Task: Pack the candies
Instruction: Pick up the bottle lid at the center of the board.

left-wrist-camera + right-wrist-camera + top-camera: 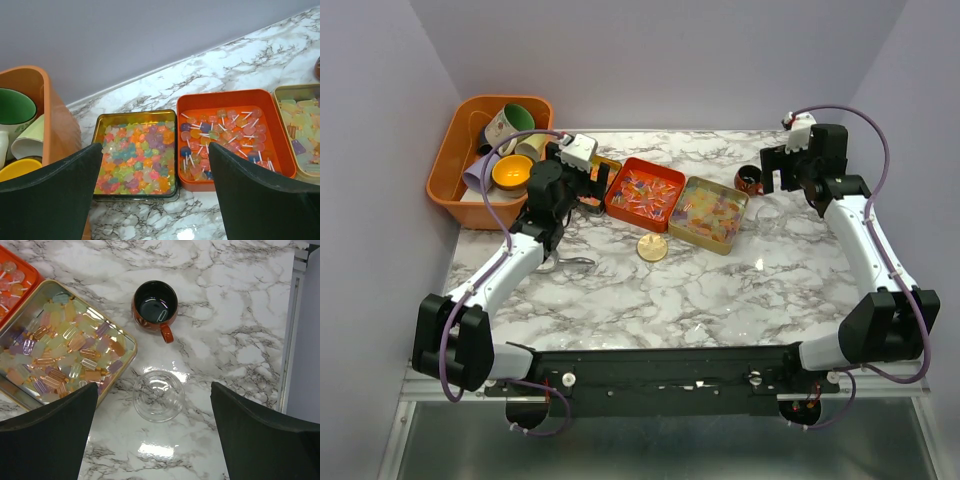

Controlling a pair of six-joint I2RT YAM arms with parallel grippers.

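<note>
Candies (135, 157), tiny translucent multicoloured sweets, fill trays (225, 97); left fingers (50, 195) and right fingers (45, 435) apart.

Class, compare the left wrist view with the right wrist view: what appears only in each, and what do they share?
Only the left wrist view: a gold tray of small mixed candies and an orange bin holding mugs. Only the right wrist view: a clear glass dish. Both: a red-orange mug, the orange lollipop tray, the gold tray of pale wrapped candies, the marble table.
</note>
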